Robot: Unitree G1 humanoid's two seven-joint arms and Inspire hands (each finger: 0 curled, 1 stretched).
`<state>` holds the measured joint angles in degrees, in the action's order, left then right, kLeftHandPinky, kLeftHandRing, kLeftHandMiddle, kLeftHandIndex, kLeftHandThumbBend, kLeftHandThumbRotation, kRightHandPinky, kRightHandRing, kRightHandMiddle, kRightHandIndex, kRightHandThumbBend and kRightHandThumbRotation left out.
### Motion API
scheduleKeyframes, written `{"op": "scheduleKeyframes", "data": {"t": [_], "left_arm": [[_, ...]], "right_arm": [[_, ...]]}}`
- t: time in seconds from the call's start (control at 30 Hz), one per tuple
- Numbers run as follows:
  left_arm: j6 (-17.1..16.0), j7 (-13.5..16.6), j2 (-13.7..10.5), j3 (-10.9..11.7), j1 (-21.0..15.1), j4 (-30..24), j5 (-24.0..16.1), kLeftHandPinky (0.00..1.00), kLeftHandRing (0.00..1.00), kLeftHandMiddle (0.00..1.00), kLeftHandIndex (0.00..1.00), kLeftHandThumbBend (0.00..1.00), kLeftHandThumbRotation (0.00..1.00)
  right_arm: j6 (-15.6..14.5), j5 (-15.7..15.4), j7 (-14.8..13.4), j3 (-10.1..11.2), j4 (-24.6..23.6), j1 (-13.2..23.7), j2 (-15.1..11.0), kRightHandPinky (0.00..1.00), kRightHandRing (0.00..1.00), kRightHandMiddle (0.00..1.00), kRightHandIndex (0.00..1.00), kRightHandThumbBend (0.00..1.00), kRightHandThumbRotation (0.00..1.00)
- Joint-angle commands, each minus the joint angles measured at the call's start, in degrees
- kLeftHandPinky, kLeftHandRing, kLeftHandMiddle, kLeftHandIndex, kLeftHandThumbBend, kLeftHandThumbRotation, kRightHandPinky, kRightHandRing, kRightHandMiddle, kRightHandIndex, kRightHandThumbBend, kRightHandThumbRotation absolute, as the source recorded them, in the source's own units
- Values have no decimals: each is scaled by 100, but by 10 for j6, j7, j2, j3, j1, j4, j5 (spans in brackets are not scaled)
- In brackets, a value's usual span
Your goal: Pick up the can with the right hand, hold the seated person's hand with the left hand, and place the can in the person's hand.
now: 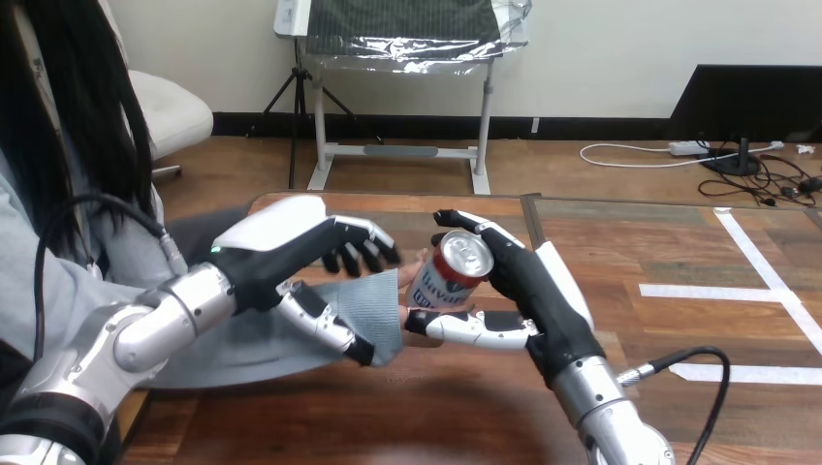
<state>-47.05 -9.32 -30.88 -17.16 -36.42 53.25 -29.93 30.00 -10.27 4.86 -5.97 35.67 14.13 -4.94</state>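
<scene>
The bench [436, 412] lies bare in front of both arms and out to the right, where only white tape lines [717, 291] and a black cable [715, 383] beside the right forearm cross it. Its far edge runs just behind the two hands, and a seam in the top passes behind the right hand. At the left, the person's grey sleeve [373, 295] reaches in over the bench's left edge, so that side is crowded.

The left hand [276, 247] comes in from the lower left and sits on that sleeve at the wrist. Its fingers [363, 254] bend over the top of the cloth and its thumb [325, 325] runs along the near side, so the wrist is enclosed between them.

The right hand [543, 295] comes in from the lower right and has opened around the can [454, 271]. Its fingers curl round the can's far side near the silver lid, and its thumb [470, 326] lies under the can's lower end. The can is off the bench, tilted with the lid toward the upper right. It sits just beyond the end of the sleeve, close to the left hand's fingertips. The person's hand [421, 262] shows at the can's left side and below it, and holds the can's lower part.
</scene>
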Motion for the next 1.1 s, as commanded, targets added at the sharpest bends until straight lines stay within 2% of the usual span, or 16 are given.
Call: {"op": "scheduleKeyframes", "data": {"t": [0.0, 0.27, 0.4, 0.5, 0.77, 0.87, 1.07], "left_arm": [[13, 9, -8, 12, -10, -46, 8, 78, 82, 83, 87, 100, 34], [24, 14, -13, 15, 8, -69, 9, 86, 89, 89, 92, 100, 38], [38, 15, -17, 14, 18, -86, 3, 87, 91, 91, 94, 100, 42], [36, 10, -18, 16, 23, -89, 12, 88, 93, 93, 95, 100, 41], [39, 19, -21, 19, 39, -102, 11, 90, 96, 97, 97, 100, 43], [39, 20, -21, 22, 45, -104, 15, 91, 97, 98, 98, 100, 45], [34, 31, -22, 25, 55, -111, 13, 92, 98, 100, 100, 100, 49]], "right_arm": [[-3, -6, 3, -6, -29, 26, -8, 80, 80, 80, 87, 91, 24], [-20, -12, 5, -4, -39, 25, -14, 82, 81, 81, 88, 91, 27], [-16, -11, 9, -3, -38, 25, -17, 83, 82, 83, 90, 91, 29], [-27, -12, 10, -2, -43, 25, -18, 84, 83, 83, 90, 92, 31], [-22, -10, 12, -1, -37, 27, -23, 86, 85, 85, 92, 93, 34], [-36, -15, 11, -3, -46, 26, -26, 87, 86, 86, 92, 94, 36], [-32, -11, 11, -3, -41, 27, -28, 89, 88, 88, 94, 96, 39]]}}
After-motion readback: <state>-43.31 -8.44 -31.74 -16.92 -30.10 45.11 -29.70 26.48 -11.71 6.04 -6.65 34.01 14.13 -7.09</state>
